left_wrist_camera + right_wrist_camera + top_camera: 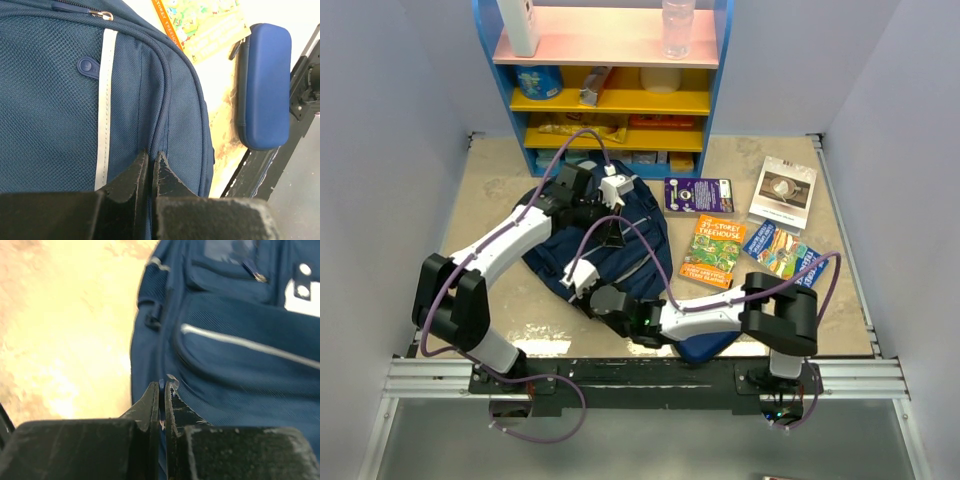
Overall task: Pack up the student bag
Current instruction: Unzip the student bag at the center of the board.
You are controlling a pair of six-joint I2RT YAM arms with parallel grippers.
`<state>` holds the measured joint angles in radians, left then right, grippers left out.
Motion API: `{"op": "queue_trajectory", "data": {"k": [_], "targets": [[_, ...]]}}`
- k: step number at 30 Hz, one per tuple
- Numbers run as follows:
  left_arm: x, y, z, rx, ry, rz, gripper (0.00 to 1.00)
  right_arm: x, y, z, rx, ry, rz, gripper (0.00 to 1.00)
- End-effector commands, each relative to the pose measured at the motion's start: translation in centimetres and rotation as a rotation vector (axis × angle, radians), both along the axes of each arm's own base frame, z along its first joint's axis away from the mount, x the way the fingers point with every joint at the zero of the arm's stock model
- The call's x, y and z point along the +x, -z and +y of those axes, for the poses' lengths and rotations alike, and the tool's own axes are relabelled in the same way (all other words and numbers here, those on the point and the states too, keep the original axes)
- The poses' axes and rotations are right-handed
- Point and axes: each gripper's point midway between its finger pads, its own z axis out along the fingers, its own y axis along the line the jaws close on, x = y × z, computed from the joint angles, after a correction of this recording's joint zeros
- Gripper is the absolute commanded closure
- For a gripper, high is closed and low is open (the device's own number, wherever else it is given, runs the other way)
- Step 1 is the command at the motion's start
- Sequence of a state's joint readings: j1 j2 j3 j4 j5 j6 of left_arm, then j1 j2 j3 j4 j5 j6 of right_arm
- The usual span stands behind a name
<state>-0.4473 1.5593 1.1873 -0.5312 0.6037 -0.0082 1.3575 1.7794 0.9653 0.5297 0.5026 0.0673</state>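
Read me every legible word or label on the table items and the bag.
"STOREY TREEHOUSE": orange-green book; the number before it is unclear.
Too small or blurred to read: purple book, white booklet, blue picture book, blue tub, navy backpack white patches.

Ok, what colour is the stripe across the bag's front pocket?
Pale silver-grey stripe on the navy student bag; the left wrist view shows it best.

Plain pale walls (pixel 390 120) flank a mottled beige tabletop (pixel 495 195). A blue unit (pixel 719 70) with pink and yellow shelves stands at the back.
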Motion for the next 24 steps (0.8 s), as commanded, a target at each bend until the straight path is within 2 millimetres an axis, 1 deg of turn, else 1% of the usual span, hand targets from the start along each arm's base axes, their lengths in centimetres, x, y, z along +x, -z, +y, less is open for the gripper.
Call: {"op": "queue_trajectory", "data": {"k": [1,3,4,5,6,7,8,9,10,11,12,13,14,15,16,17,18,19,20,21,22,23,24], "targets": [[2.1,-6.3,-2.8,-0.177,0.041,-0.162,1.0,-2.1,-5.1,5.4,0.166,-0.135,-0.045,1.0],[1.9,-6.9,-2.9,-0.194,0.048,-0.165,1.0,-1.9,-5.6,6.2,0.174,-0.143,-0.069,1.0],[1.8,-7.1,-2.8,-0.199,0.054,-0.168,1.0,-1.9,-6.2,6.9,0.19,-0.149,-0.072,1.0],[1.7,-7.3,-2.8,-0.203,0.057,-0.172,1.0,-1.5,-5.7,7.0,0.159,-0.145,-0.097,1.0],[1.8,-7.5,-2.6,-0.199,0.054,-0.172,1.0,-1.3,-5.7,7.0,0.155,-0.133,-0.102,0.99],[1.9,-7.7,-2.4,-0.201,0.055,-0.175,1.0,-0.7,-5.6,6.6,0.137,-0.101,-0.106,0.91],[1.9,-7.8,-2.0,-0.194,0.052,-0.174,1.0,-0.6,-6.7,5.9,0.156,-0.077,-0.102,0.77],[2.5,-8.3,-1.3,-0.19,0.038,-0.194,1.0,-0.4,-7.0,5.2,0.16,-0.058,-0.095,0.7],[2.9,-8.4,-0.8,-0.182,0.025,-0.205,1.0,0.0,-6.0,3.8,0.115,-0.037,-0.088,0.63],[3.2,-8.4,-0.2,-0.171,0.012,-0.201,1.0,0.1,-6.3,3.1,0.143,-0.009,-0.033,0.53],[4.0,-8.6,0.7,-0.159,0.002,-0.234,1.0,0.5,-7.8,1.9,0.167,0.019,-0.01,0.5],[4.3,-8.5,1.2,-0.151,-0.007,-0.237,1.0,0.6,-6.7,0.3,0.106,0.054,0.029,0.47],[4.5,-8.4,1.7,-0.146,-0.015,-0.235,1.0,0.9,-6.8,-0.8,0.139,0.11,0.091,0.39],[5.0,-8.3,2.5,-0.137,-0.023,-0.245,1.0,1.4,-8.6,-2.4,0.188,0.143,0.122,0.34],[4.9,-8.3,2.6,-0.133,-0.016,-0.247,1.0,1.2,-7.0,-4.2,0.145,0.169,0.168,0.3],[4.8,-8.0,2.8,-0.125,-0.014,-0.242,1.0,1.2,-6.9,-5.3,0.195,0.22,0.243,0.18],[4.8,-7.7,3.0,-0.116,-0.012,-0.245,1.0,1.9,-6.4,-7.0,0.204,0.273,0.291,0.13],[4.7,-7.7,3.1,-0.113,-0.011,-0.25,1.0,1.7,-6.2,-9.3,0.183,0.319,0.343,0.1],[4.6,-7.7,3.1,-0.113,-0.004,-0.259,1.0,1.5,-6.0,-10.6,0.236,0.378,0.432,0.01],[4.5,-7.5,3.1,-0.108,0.003,-0.261,1.0,1.9,-5.7,-12.3,0.242,0.432,0.473,0.02],[4.5,-7.4,3.3,-0.103,-0.001,-0.265,1.0,1.1,-5.4,-14.8,0.229,0.47,0.511,0.01],[4.6,-7.4,3.3,-0.1,-0.001,-0.275,1.0,0.5,-5.3,-15.9,0.285,0.519,0.578,0.01],[4.8,-7.4,3.3,-0.098,-0.003,-0.282,1.0,-0.3,-3.2,-18.2,0.249,0.573,0.61,0.01]]}}
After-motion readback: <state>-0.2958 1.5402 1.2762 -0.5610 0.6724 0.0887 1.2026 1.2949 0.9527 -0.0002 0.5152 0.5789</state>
